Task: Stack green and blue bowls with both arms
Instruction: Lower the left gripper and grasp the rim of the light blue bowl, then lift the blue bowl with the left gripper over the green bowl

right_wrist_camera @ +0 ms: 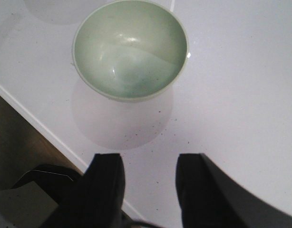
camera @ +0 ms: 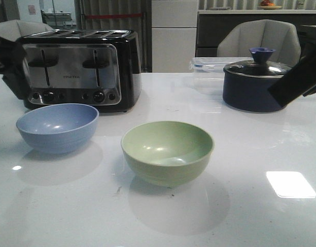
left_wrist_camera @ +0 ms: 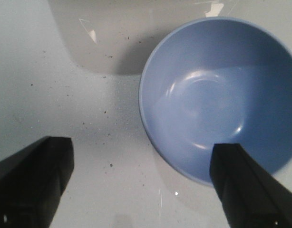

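Note:
The blue bowl (camera: 57,126) stands upright and empty on the white table at the left. The green bowl (camera: 167,152) stands upright and empty near the middle, apart from it. In the left wrist view my left gripper (left_wrist_camera: 141,178) is open wide above the table, one finger (left_wrist_camera: 250,187) over the near rim of the blue bowl (left_wrist_camera: 217,95). In the right wrist view my right gripper (right_wrist_camera: 150,183) is open and empty, short of the green bowl (right_wrist_camera: 129,47). In the front view the arms show only as dark shapes at the left edge (camera: 6,64) and right edge (camera: 302,77).
A black and chrome toaster (camera: 78,69) stands right behind the blue bowl. A dark navy lidded pot (camera: 253,85) and a clear plastic box (camera: 209,69) stand at the back right. The table edge (right_wrist_camera: 36,126) and floor show near the green bowl in the right wrist view.

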